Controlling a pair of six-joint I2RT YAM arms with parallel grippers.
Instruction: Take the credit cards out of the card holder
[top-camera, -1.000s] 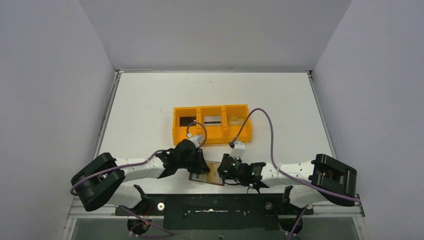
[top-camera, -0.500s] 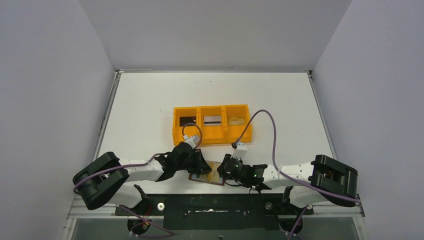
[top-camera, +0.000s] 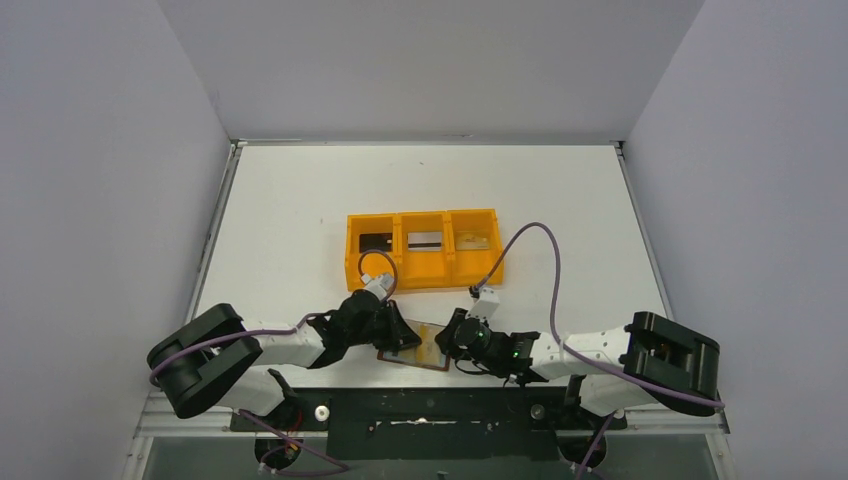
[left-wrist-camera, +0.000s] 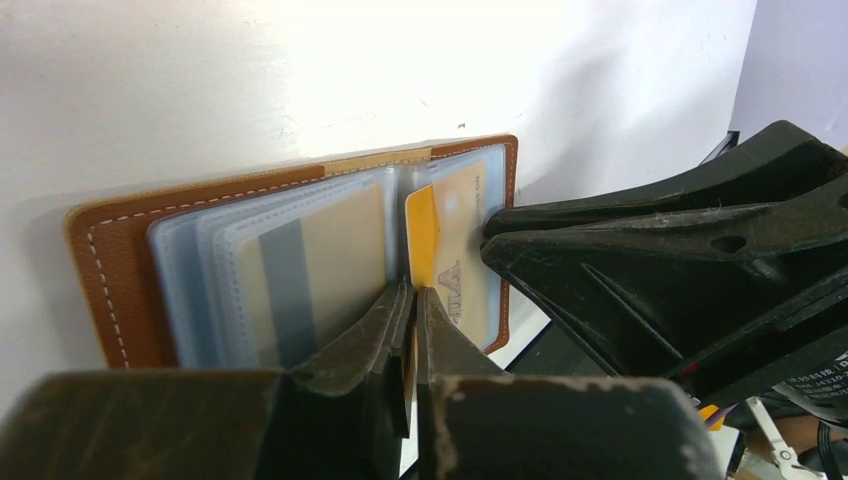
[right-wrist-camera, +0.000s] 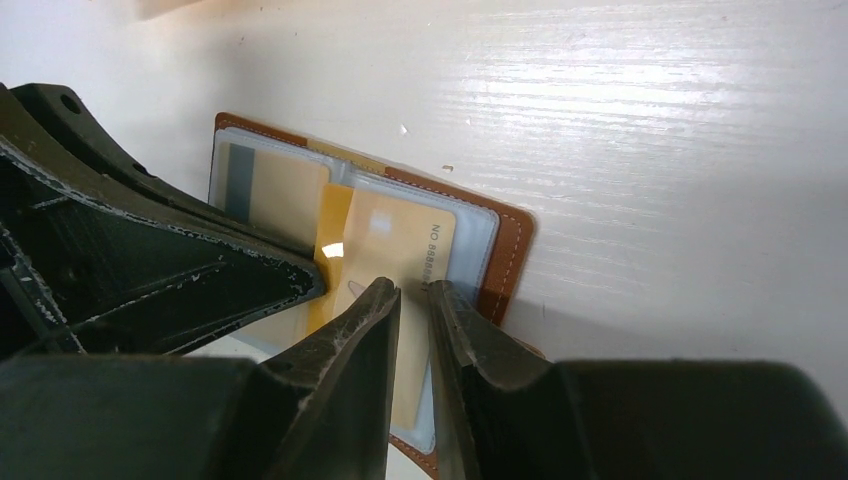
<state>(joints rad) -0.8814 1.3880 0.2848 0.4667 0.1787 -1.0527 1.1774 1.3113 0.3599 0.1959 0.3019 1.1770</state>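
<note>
The card holder (left-wrist-camera: 250, 260) lies open and flat on the worktop (top-camera: 300, 200), close to its near edge, between the 2 claws. 1 yellow-edged card (left-wrist-camera: 422, 230) stands partly out of the pale pockets at the centre fold. The left claw (left-wrist-camera: 413, 295) is closed on the lower edge of that card. The right claw (right-wrist-camera: 412, 290) has its jaws a narrow gap apart (nothing is gripped), tips down on the right-hand page. Farther back stands an orange tray (top-camera: 440, 272) with 3 compartments: black card (top-camera: 375, 241) left, grey card (top-camera: 424, 240) middle, tan card (top-camera: 473, 241) right.
</note>
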